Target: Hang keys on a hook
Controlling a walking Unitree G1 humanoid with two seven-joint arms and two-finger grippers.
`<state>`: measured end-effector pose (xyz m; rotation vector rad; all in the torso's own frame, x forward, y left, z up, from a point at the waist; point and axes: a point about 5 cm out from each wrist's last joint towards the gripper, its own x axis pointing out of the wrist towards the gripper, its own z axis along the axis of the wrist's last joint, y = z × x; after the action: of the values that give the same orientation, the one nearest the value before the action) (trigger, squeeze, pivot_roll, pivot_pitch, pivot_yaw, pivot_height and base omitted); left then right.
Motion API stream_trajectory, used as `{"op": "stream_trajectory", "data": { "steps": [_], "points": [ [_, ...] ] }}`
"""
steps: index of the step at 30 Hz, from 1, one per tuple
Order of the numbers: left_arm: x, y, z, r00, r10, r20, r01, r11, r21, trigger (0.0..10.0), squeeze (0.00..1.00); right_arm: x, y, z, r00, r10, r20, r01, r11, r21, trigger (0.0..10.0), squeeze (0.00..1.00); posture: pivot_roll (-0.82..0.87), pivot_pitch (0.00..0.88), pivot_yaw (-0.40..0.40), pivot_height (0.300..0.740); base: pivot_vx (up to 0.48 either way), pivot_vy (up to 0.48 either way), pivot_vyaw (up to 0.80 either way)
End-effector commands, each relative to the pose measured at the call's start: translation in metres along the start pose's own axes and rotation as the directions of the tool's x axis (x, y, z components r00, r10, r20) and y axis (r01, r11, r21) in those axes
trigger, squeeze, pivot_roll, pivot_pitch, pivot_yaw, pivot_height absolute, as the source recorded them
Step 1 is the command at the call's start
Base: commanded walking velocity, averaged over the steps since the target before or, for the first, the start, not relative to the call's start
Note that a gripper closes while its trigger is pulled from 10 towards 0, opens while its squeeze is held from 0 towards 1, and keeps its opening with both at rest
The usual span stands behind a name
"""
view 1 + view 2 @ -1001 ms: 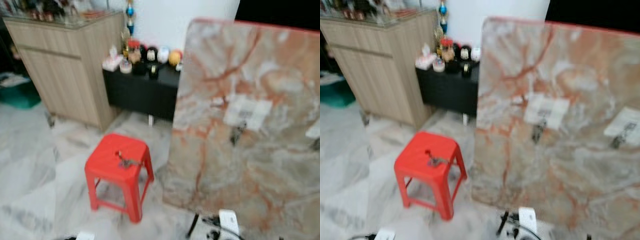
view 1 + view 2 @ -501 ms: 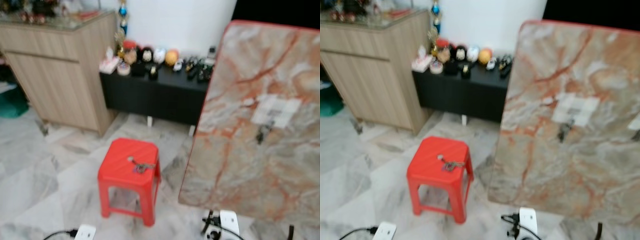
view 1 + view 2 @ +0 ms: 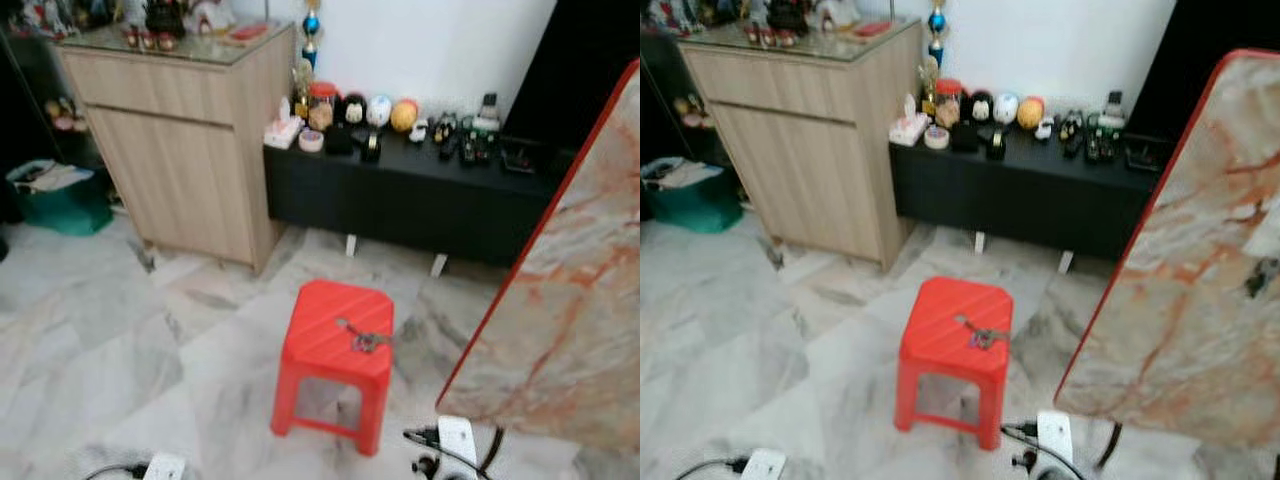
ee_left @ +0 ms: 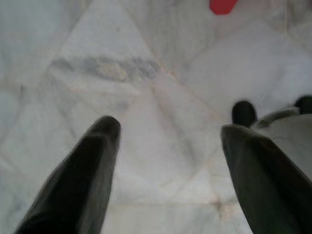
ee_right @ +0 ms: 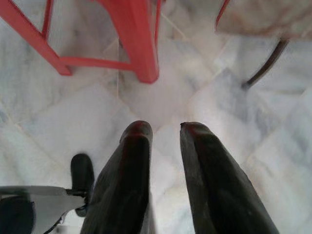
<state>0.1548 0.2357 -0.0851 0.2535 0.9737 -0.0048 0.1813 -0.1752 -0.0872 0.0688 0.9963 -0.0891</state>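
Keys (image 3: pixel 366 340) flat on top of red stool (image 3: pixel 335 360), toward its right-hand edge, well apart from both grippers. Likely light, rigid metal on a loose ring: will jangle and swing once lifted, slippery against hard fingers. Best bet: pinch the ring or the bunched part, not a single blade; low profile on ribbed plastic makes scooping awkward. Blurred, so ring vs. individual keys not separable.

Left gripper (image 4: pixel 168 146) hanging over marble floor (image 4: pixel 146 97), fingers spread wide, nothing held. Right gripper (image 5: pixel 163 129) down near the stool legs, fingers nearly closed with a narrow gap, nothing between them.

Marbled board (image 3: pixel 1200 300) leaning at right, cut off by frame edge. One small dark hook (image 3: pixel 1262 276) on a pale patch visible on it in right eye view; shape hard to make out. Right gripper (image 3: pixel 1053 436) and its cable in front of board's foot: snag risk.
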Motion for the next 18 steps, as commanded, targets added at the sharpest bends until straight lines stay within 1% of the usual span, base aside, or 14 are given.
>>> {"op": "stream_trajectory", "data": {
  "steps": [1,9,13,18],
  "points": [
    [-0.0007,0.0018,-0.0023,1.000,0.005,-0.006,-0.005,1.000,0.007,10.0,0.00,-0.0001,-0.0011,-0.0006,1.000,-0.007,-0.005,0.007,1.000,0.011,10.0,0.00,0.07,0.000,-0.045,0.740,0.000,0.480,0.00],
    [-0.0003,0.0020,-0.0004,1.000,0.016,0.002,-0.016,1.000,-0.001,10.0,0.00,0.0000,-0.0021,0.0003,1.000,-0.008,-0.005,0.008,1.000,0.006,10.0,0.00,0.08,0.000,-0.048,0.740,0.000,0.459,0.00],
    [-0.0006,0.0025,-0.0005,1.000,0.020,0.007,-0.020,1.000,0.004,10.0,0.00,0.0000,-0.0025,0.0000,1.000,-0.008,-0.007,0.008,1.000,0.007,10.0,0.00,0.08,0.000,-0.049,0.740,0.000,0.000,0.00],
    [-0.0010,0.0027,-0.0005,1.000,0.019,0.023,-0.018,0.999,-0.031,10.0,0.00,0.0000,-0.0025,-0.0001,1.000,-0.010,-0.007,0.010,1.000,0.009,10.0,0.00,0.08,0.000,-0.049,0.740,0.000,0.000,0.00]
  ]
}}
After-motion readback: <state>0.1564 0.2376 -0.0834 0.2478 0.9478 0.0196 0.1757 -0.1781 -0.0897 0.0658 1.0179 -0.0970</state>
